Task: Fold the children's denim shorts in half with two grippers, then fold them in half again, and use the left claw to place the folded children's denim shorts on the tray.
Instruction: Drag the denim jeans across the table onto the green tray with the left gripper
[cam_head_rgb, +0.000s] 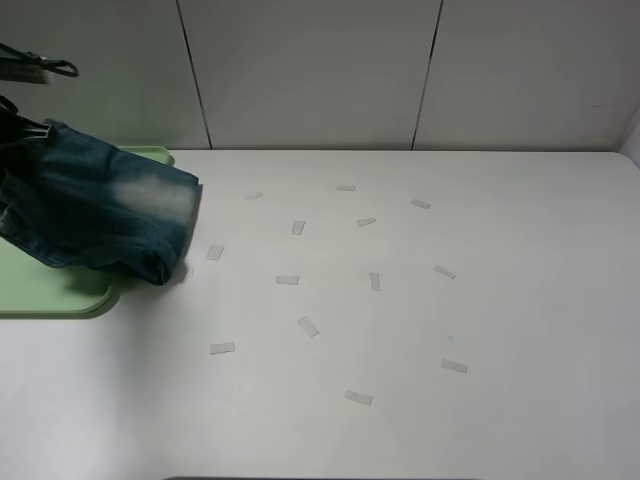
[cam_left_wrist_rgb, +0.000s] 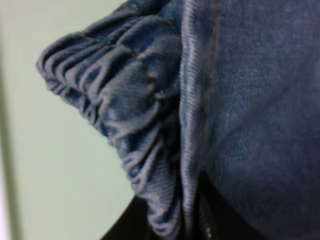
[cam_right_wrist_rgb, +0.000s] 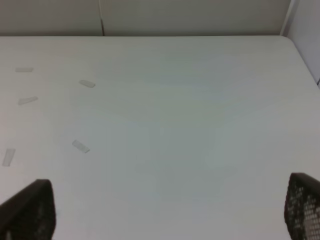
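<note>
The folded children's denim shorts (cam_head_rgb: 100, 215) hang as a thick bundle over the pale green tray (cam_head_rgb: 60, 290), most of the denim above the tray's right side and the free end jutting out past the tray's rim over the white table (cam_head_rgb: 400, 320). The left claw (cam_left_wrist_rgb: 200, 220) pinches the bundle with narrow jaws near the gathered elastic waistband (cam_left_wrist_rgb: 115, 95) — in the exterior view only a dark sliver of it shows at the frame's edge beside the tray. The right gripper (cam_right_wrist_rgb: 165, 220) stands well away from the tray with its jaws wide and nothing between them, over bare table dotted with pale tape strips (cam_head_rgb: 308, 326). The step in hand looks like the placing: to do it well, the claw should carry the bundle further in over the tray so the overhanging end clears the rim, lower until the denim rests flat, and only then release — letting go from height risks the layers springing apart. No brand, label or readable writing is visible on the shorts, tray or table.
</note>
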